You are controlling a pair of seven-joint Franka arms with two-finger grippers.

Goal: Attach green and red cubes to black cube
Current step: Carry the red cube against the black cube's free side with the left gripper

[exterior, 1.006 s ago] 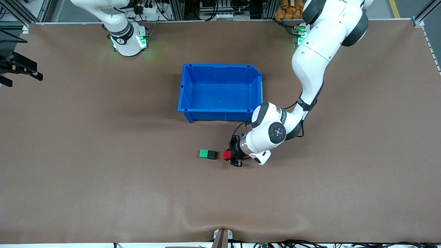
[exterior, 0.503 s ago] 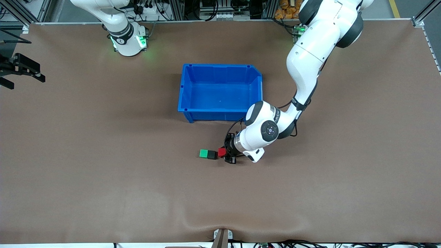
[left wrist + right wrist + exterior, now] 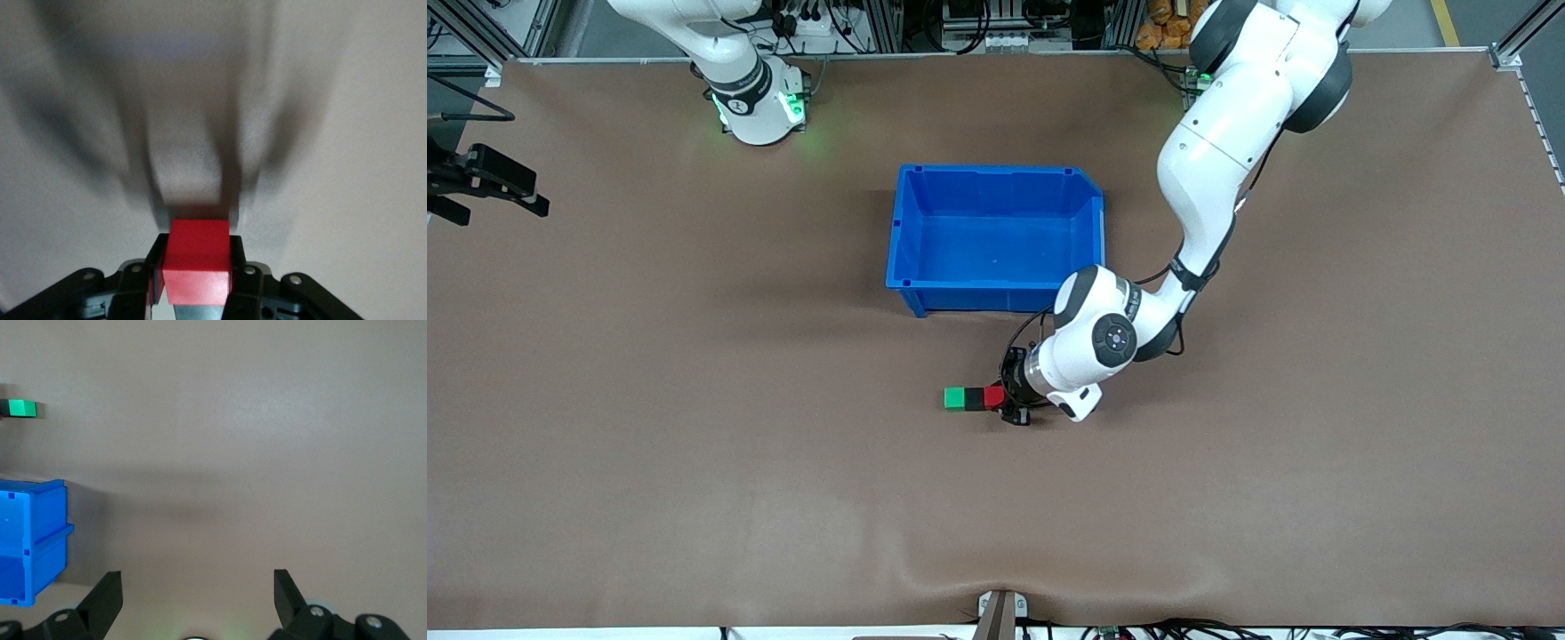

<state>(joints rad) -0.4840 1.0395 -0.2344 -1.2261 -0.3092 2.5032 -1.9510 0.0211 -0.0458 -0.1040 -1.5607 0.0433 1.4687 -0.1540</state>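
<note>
On the brown table (image 3: 694, 356), my left claw (image 3: 1007, 402) is clamped on the red cube (image 3: 994, 397), which touches the black cube (image 3: 975, 397) beside the green cube (image 3: 955, 397). My right claw (image 3: 193, 600) waits with fingers apart at the right arm's end.

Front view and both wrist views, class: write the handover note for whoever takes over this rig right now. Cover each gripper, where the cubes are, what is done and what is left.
Left gripper: shut on the red cube, low at the table, nearer the front camera than the blue bin.
Right gripper: open, holding nothing, waiting at the right arm's end of the table.
Cubes: green cube, black cube and red cube sit in one row, black in the middle.
Done: green sits against black; red has been brought up against black.
Left: whether red has locked on cannot be seen; release it, back the left gripper away, check the row holds.
</note>
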